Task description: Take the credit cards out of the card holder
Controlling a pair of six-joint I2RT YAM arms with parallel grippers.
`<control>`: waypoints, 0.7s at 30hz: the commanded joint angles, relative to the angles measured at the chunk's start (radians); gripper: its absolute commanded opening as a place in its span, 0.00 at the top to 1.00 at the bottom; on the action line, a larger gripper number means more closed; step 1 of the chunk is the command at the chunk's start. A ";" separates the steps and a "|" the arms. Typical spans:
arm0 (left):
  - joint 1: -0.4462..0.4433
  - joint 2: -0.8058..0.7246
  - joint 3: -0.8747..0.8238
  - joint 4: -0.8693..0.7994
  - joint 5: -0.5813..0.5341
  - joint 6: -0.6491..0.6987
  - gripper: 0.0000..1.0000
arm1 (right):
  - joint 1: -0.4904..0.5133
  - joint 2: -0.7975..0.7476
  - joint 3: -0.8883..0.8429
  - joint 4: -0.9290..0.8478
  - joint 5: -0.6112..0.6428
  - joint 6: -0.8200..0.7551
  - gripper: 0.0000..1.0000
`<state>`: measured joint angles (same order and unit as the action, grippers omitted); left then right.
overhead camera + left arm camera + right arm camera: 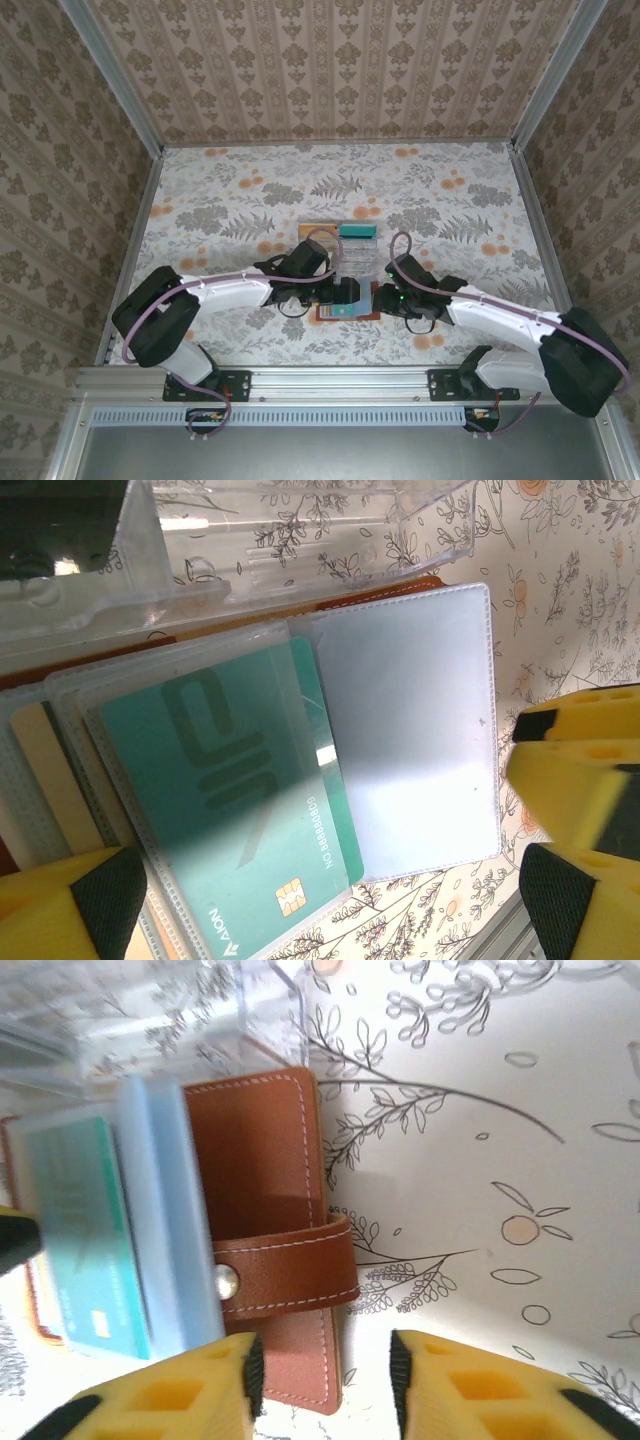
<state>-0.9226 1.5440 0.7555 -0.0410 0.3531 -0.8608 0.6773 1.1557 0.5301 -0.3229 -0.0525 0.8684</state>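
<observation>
The card holder (pixel 262 1150), a reddish-brown leather wallet with a snap strap (pixel 290 1272), lies open on the floral table between both arms (pixel 347 310). A teal credit card (pixel 225 810) sits inside a clear sleeve, its lower corner poking out. An empty clear sleeve (pixel 415 730) is folded out to its right. A tan card edge (pixel 45 770) shows in a sleeve at the left. My left gripper (pixel 330 905) hovers open over the teal card. My right gripper (pixel 322 1385) is open, and the wallet's near corner lies between its fingers (pixel 170 1395).
A clear plastic compartment tray (pixel 352 258) stands right behind the wallet (pixel 300 540). A teal card (pixel 357 232) and an orange card (pixel 318 228) rest at its far end. Patterned walls enclose the table, and a metal rail (pixel 330 380) runs along the near edge.
</observation>
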 commanded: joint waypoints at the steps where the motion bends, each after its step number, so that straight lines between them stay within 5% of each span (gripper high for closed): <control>1: -0.009 0.021 0.001 -0.010 0.011 -0.007 0.00 | -0.008 -0.045 -0.013 -0.012 -0.010 -0.001 0.50; 5: -0.010 0.022 0.002 -0.008 0.011 -0.009 0.00 | -0.008 -0.010 0.001 0.047 -0.061 -0.001 0.41; 11: -0.009 0.009 0.007 -0.031 0.001 -0.002 0.00 | -0.007 0.120 0.060 0.060 -0.086 -0.031 0.43; 16: -0.003 -0.033 0.008 -0.089 -0.030 0.013 0.01 | -0.007 0.184 0.071 0.032 -0.053 -0.043 0.63; 21: 0.014 -0.102 0.005 -0.146 -0.055 0.026 0.01 | -0.007 0.185 0.073 -0.001 -0.020 -0.054 0.71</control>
<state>-0.9188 1.5002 0.7555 -0.1139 0.3279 -0.8589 0.6720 1.3396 0.5762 -0.2810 -0.1036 0.8341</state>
